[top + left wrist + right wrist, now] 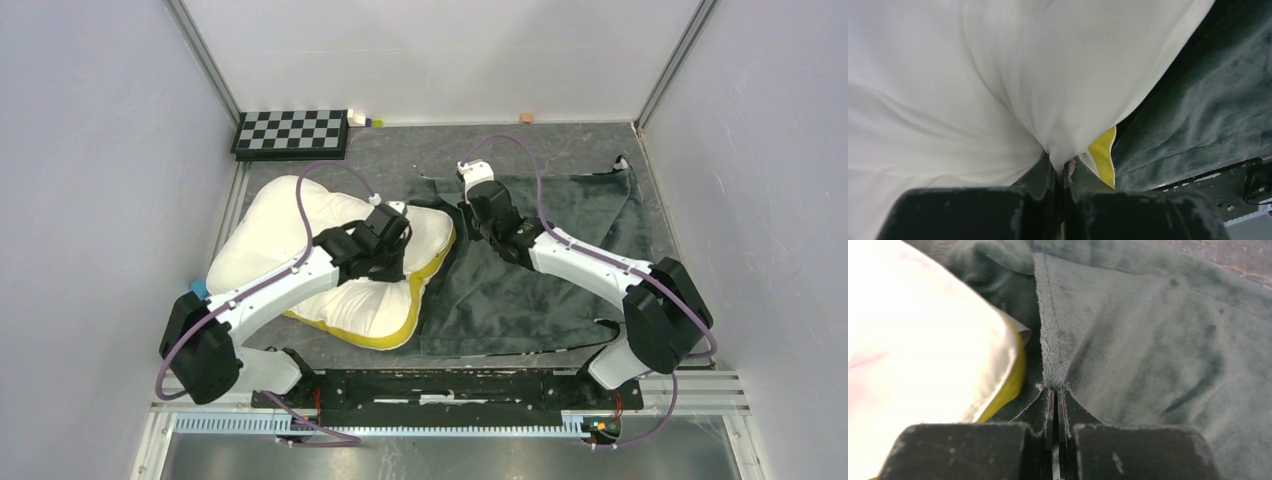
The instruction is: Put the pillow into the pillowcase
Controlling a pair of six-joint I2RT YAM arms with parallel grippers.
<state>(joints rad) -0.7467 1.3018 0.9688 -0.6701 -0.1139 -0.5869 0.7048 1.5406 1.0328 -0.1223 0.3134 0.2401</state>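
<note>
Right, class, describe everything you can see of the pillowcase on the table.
The pillowcase is a large, dark grey-green plush sack, lying spread out, rumpled, on the table right of the pillow. A stitched seam runs along the edge nearest the pillow, where the right hand, shut, pinches a fold of fabric. The pillow's yellow-edged corner reaches that edge.

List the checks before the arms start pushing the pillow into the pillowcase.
1. Left gripper shut on pillow fabric: ok.
2. Right gripper shut on pillowcase edge: ok.
3. Only the top layer pinched: cannot tell.
4. Pillowcase mouth open: ok, its edge is held up.
5. Pillow corner beside the pillowcase edge: ok.
6. Checkerboard clear of both arms: ok.
</note>
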